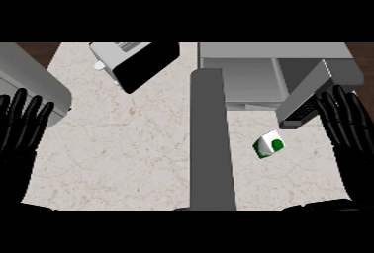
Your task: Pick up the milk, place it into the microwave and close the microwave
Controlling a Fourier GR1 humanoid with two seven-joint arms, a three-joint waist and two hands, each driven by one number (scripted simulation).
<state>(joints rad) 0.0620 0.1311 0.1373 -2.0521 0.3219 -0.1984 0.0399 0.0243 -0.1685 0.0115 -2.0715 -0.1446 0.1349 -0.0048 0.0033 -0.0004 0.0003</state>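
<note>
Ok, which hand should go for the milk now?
Probably the right. The right hand is open just right of the milk, near the open microwave; the left hand rests open at the far left edge.

The pale marbled counter point(124, 148) carries 1 green-and-white milk carton point(269, 146), tilted, near the right hand point(350, 133) on its inner side; the open microwave point(241, 79) stands beyond that hand; 1 dark-fronted appliance point(139, 64) sits beyond the left hand point(18, 133).

Left hand point(22, 133) — partly off-frame
</note>
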